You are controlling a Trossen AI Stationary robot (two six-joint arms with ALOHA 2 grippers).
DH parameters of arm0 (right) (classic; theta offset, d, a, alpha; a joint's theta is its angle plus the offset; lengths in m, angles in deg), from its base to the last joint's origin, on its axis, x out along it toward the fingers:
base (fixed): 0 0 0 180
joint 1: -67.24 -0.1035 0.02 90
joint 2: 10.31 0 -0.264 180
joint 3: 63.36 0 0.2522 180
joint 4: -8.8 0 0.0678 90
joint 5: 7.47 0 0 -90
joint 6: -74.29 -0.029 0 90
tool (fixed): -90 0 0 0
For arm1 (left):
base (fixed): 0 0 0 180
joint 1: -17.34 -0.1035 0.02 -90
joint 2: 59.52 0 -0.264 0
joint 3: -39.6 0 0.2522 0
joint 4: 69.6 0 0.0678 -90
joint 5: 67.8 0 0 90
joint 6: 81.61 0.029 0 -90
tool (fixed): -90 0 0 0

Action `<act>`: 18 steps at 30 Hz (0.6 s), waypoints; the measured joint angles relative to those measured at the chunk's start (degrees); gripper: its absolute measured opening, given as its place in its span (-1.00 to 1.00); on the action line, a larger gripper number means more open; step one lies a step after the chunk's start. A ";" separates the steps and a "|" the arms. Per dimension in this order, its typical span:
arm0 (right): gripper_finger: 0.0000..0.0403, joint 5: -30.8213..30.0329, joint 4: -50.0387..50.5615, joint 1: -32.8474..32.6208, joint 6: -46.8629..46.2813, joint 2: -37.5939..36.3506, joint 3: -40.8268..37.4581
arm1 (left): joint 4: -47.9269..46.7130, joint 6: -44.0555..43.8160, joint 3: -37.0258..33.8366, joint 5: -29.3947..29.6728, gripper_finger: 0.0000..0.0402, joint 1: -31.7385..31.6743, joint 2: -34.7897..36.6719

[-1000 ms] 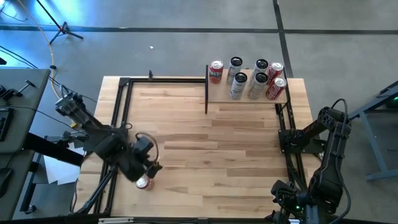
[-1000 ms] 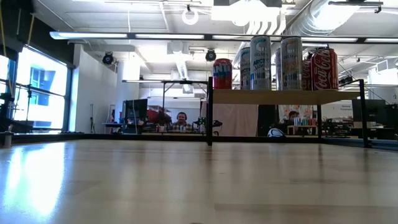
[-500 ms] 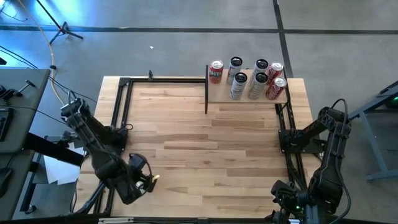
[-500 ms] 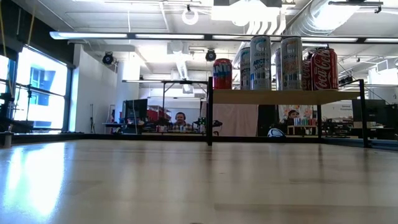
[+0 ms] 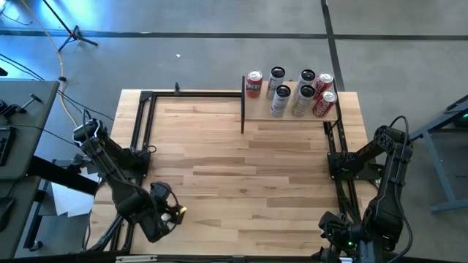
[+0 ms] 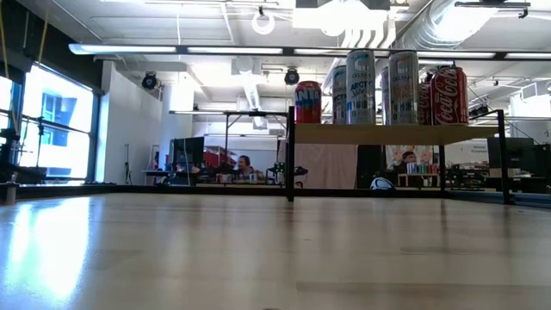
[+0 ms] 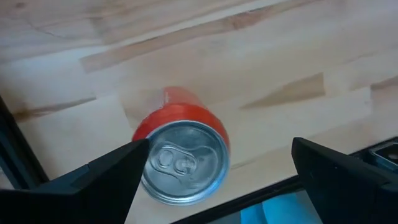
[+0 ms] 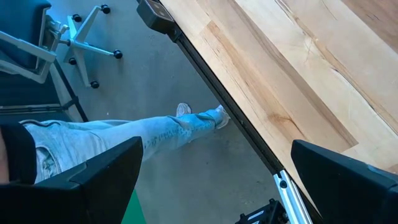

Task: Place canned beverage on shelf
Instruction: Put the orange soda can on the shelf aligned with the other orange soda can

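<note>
Left claw [image 7: 214, 171] hovers wide open over a red can [image 7: 181, 152] at the counter's [image 5: 241, 168] near-left corner.

The table [image 5: 241, 168] is light wood with stripes, smooth and a bit shiny. The red can [image 7: 182, 152] has a shiny silver metal top. The shelf [image 5: 289, 115] is pale wood with thin black metal posts.
</note>
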 joint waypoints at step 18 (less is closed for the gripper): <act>0.98 0.01 0.00 -0.01 0.01 0.00 0.00 | -6.03 -0.86 4.24 -4.12 0.91 0.02 -1.37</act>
